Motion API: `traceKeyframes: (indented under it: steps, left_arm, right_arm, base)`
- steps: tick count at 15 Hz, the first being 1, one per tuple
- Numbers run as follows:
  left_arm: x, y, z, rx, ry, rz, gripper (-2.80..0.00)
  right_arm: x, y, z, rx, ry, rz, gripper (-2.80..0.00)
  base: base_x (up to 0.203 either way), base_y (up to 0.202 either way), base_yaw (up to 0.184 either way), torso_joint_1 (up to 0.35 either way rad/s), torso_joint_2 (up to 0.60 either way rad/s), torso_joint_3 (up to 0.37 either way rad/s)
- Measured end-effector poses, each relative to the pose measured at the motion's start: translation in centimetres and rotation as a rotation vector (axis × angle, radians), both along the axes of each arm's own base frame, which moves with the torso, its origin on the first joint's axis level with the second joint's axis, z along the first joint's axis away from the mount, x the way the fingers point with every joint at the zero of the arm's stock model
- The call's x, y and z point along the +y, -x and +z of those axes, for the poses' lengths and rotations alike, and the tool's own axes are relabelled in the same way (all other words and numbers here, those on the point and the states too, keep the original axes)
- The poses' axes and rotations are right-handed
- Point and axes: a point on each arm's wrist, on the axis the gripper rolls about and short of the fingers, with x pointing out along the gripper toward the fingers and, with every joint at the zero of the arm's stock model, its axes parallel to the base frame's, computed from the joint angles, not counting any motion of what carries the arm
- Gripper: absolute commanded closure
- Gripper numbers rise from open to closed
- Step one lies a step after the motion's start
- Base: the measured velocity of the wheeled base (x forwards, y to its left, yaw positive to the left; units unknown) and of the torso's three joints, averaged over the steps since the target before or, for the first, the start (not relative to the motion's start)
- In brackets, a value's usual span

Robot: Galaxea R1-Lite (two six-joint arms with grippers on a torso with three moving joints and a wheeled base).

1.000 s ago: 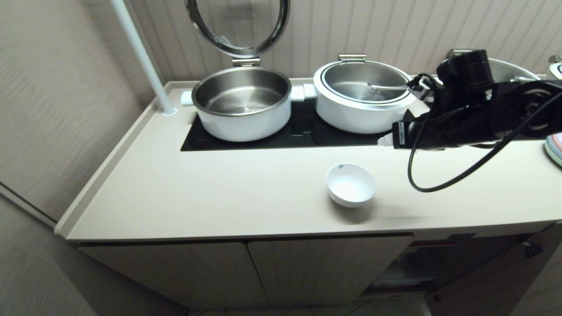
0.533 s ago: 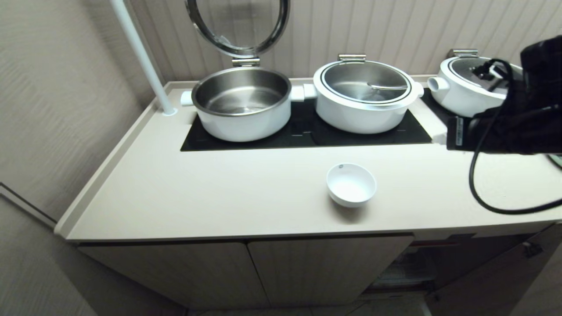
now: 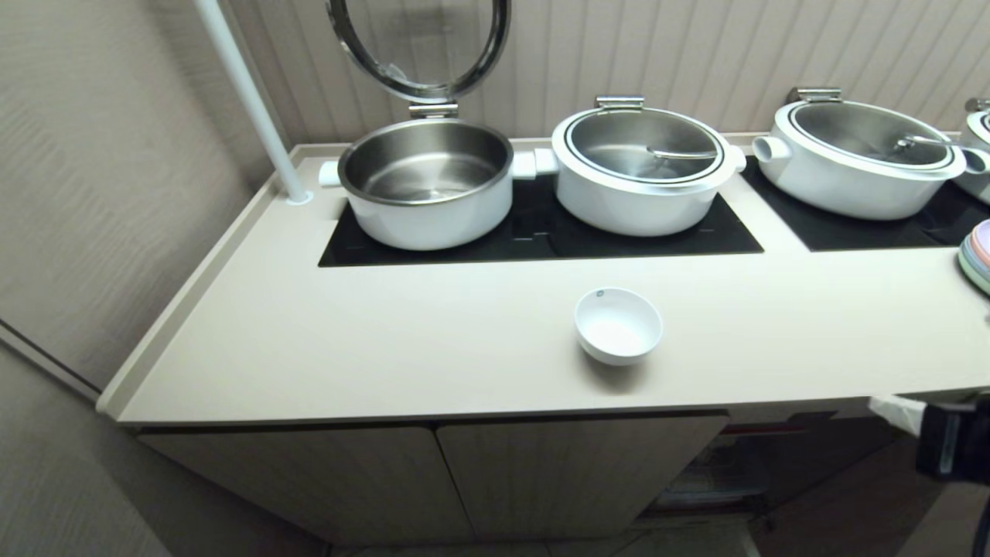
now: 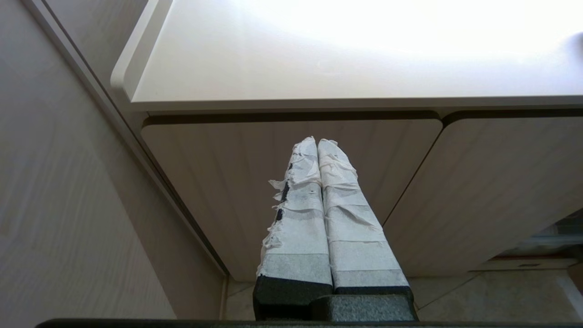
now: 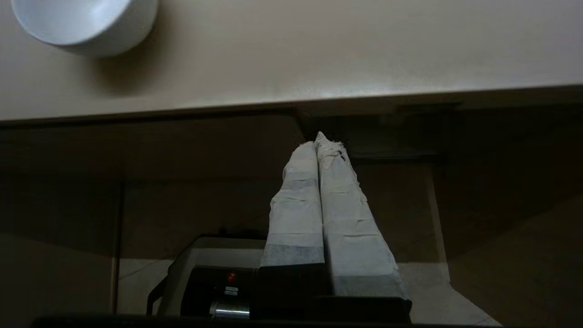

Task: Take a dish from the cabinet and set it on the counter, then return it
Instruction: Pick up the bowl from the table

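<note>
The counter (image 3: 402, 340) fills the head view, a long cream-beige worktop with a raised rim, and below it sits the cabinet (image 3: 572, 472), its wood-grain doors shut on the left and its dark inside showing open at the lower right. Two glossy black panels (image 3: 541, 232) are set into the worktop. On them stand four large white-and-steel pots: the open pot (image 3: 427, 182) at the left with its round lid (image 3: 418, 46) tipped up against the wall, the middle pot (image 3: 642, 166) with its lid on, the next pot to the right, lid on too, and a fourth cut off at the right edge. A white pole (image 3: 247, 100) rises from the counter's back left corner.

And there is the dish (image 3: 618, 325), the small white bowl, upright on the counter near its front edge, in front of the middle pot, nothing touching it. The right wrist view catches it too, on the worktop above the cabinet front.

Right gripper (image 5: 319, 139) is low in front of the open cabinet, below the counter's edge, its taped fingers (image 5: 296, 205) pressed together and gripping nothing. Left gripper (image 4: 317, 142) is parked facing a shut cabinet door under the counter's left end, fingers likewise together, empty.
</note>
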Motion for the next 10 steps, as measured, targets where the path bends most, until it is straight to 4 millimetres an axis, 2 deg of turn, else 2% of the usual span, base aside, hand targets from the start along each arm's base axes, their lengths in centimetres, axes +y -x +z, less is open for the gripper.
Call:
traceKeyframes:
  steps: [3,6,10]
  left_arm:
    - [0.0,0.0,0.0,0.0,0.0,0.0,0.0]
    - [0.0,0.0,0.0,0.0,0.0,0.001,0.0]
    - [0.0,0.0,0.0,0.0,0.0,0.0,0.0]
  right_arm:
    - [-0.9,4.4,-4.2,-0.064,0.027,-0.032,0.0]
    - [-1.2,7.9,-5.7,-0.172,0.058,-0.043,0.0]
    - [-1.5,11.9,-8.2,-0.159,0.16,-0.059,0.0]
  base:
    - [0.0,0.0,0.0,0.0,0.0,0.0]
    - [0.0,0.0,0.0,0.0,0.0,0.0]
    - [0.0,0.0,0.0,0.0,0.0,0.0]
